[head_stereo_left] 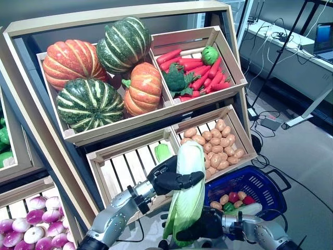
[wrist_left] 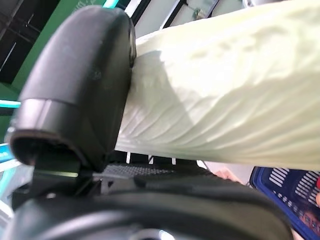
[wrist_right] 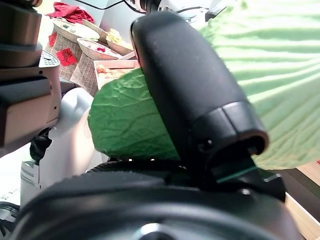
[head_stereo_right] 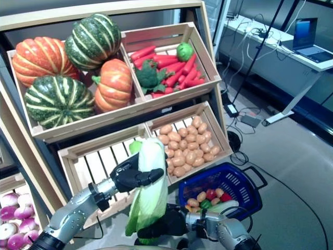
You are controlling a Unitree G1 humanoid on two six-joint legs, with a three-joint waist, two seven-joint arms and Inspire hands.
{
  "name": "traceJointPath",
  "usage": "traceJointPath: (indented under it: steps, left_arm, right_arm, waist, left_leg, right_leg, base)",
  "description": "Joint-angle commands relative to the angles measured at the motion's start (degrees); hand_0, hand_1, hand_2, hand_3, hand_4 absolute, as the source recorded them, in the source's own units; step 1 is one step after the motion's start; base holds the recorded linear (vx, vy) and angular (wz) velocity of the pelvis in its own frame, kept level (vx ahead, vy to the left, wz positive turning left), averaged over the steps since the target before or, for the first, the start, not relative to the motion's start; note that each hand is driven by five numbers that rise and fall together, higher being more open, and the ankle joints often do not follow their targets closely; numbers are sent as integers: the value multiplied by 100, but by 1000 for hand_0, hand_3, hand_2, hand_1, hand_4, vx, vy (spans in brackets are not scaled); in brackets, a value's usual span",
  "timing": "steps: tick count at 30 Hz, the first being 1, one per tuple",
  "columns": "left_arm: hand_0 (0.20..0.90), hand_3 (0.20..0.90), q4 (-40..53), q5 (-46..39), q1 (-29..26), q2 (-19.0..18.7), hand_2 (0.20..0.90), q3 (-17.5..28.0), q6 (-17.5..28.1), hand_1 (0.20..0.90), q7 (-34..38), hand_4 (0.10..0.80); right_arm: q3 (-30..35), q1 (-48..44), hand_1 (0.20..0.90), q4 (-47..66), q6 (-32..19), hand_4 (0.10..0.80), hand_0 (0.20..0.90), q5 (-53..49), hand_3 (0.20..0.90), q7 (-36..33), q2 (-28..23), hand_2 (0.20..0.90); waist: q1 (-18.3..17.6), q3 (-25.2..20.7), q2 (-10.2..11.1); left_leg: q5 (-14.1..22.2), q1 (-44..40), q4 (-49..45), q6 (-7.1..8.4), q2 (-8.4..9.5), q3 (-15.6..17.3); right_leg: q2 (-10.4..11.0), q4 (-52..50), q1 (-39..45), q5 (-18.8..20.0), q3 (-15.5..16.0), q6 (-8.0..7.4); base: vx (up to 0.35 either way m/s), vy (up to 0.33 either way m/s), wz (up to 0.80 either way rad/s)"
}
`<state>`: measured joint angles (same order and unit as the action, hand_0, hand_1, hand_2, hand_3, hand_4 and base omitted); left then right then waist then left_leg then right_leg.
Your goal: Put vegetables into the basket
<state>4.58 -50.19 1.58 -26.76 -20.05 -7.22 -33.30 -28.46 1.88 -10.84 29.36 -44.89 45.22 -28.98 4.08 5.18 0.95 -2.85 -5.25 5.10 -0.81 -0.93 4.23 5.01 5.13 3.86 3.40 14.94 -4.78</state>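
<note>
Left robot hand clamps cabbage, right still open around it (head_stereo_left: 188, 182); basket (head_stereo_left: 260, 183) part-hidden.

Cabbage (head_stereo_left: 186, 195): lower leaves partly hidden behind right hand (head_stereo_left: 208, 227). Left hand (head_stereo_left: 174, 179) fingers cover its mid-section; palm contact not visible.

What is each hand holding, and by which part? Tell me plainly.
Only the left hand holds one napa cabbage, upright. The left hand grips its pale upper half; the right hand is still open around its green leafy lower end.
</note>
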Motion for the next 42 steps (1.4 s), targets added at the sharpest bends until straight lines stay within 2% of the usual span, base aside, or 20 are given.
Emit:
traceJointPath:
  steps: [1,14,16,17,30,42]
  left_arm:
    - [300,300,712,-866,-925,441,300,-403,241,300,-630,400]
    - [300,300,668,-916,-862,409,300,-351,110,300,-666,400]
    - [575,575,659,-913,-857,412,575,-346,115,575,-648,584]
    - [900,900,634,-953,-850,424,900,-305,121,900,-609,800]
    - [900,900,666,-1365,-698,452,900,238,178,900,-277,800]
    - [900,900,566,-2059,-532,653,900,1079,130,900,21,800]
  right_arm:
    - [-336,-335,300,443,-165,400,300,-502,300,542,361,300]
    - [-245,-236,300,397,-203,400,300,-762,300,589,460,300]
    - [-247,-227,300,402,-198,400,300,-823,300,529,473,300]
    - [-225,-216,300,374,-207,400,300,-874,300,502,503,300]
    - [266,-95,300,325,-634,400,300,-1296,300,155,535,300]
    - [1326,-3,300,291,-1298,400,300,-1589,300,-227,522,300]
  waist:
    - [12,-302,191]
    - [4,-283,176]
    - [5,-282,174]
    - [4,-280,171]
    - [6,-267,150]
    - [-80,-246,181]
  left_leg:
    - [310,-2,-10,322,-109,-247]
    - [312,-3,-10,315,-111,-268]
    - [310,-2,-10,317,-112,-271]
    - [310,-5,-10,315,-114,-267]
    - [299,7,-10,324,-110,-277]
    - [320,-2,-10,325,-130,-231]
  right_leg:
    - [377,-13,204,-29,-133,-403]
    - [369,-13,209,-36,-133,-403]
    - [372,-13,208,-34,-130,-406]
    - [374,-13,210,-35,-126,-402]
    - [390,-13,199,-14,-104,-395]
    - [376,-13,191,-10,-99,-380]
  base:
    - [0,0,0]
    - [0,0,0]
    - [0,0,0]
    - [0,0,0]
    - [0,0,0]
    - [-3,-2,1]
